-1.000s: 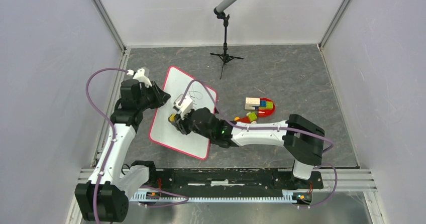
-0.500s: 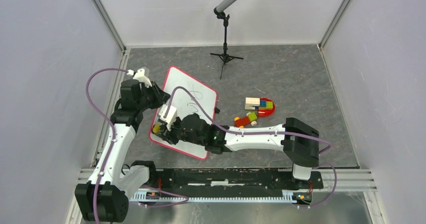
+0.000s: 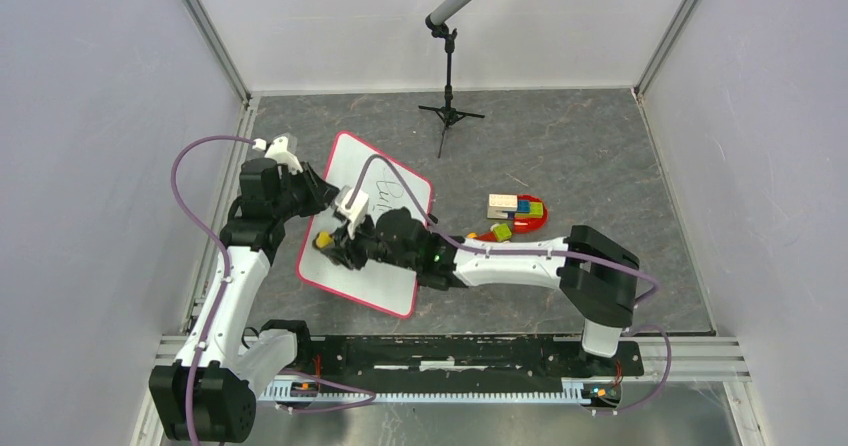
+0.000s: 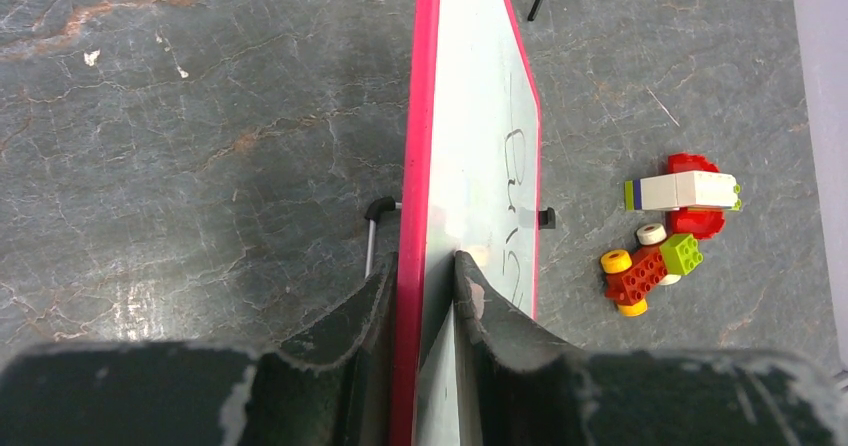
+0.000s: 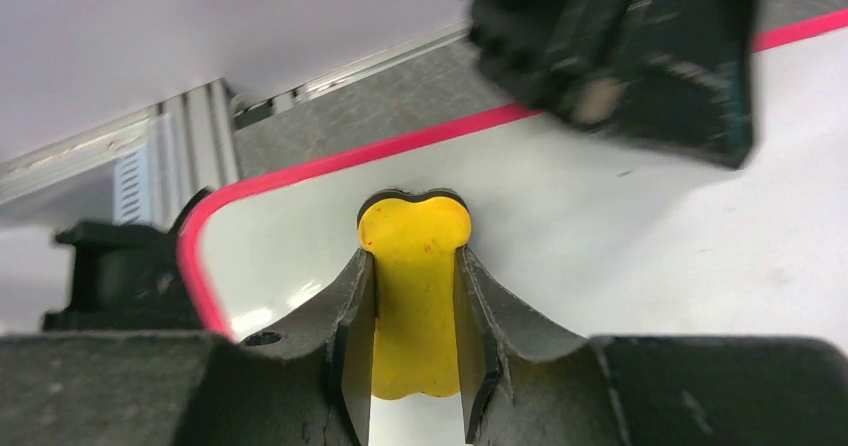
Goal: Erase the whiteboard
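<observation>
Red-framed whiteboard: black writing toward its far edge.
Left gripper: clamped on the board's left edge.
Right gripper: closed on yellow eraser, near board's left edge.

Right pincer grips a yellow block above the whiteboard corner

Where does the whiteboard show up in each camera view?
Top external: left of centre, the whiteboard sits at an angle, with handwriting near its far end.
Left wrist: edge-on up the middle, clamped in the left gripper.
Right wrist: fills the middle and right, behind the yellow piece in the right gripper.
Shared landmark: its red-pink frame.
</observation>
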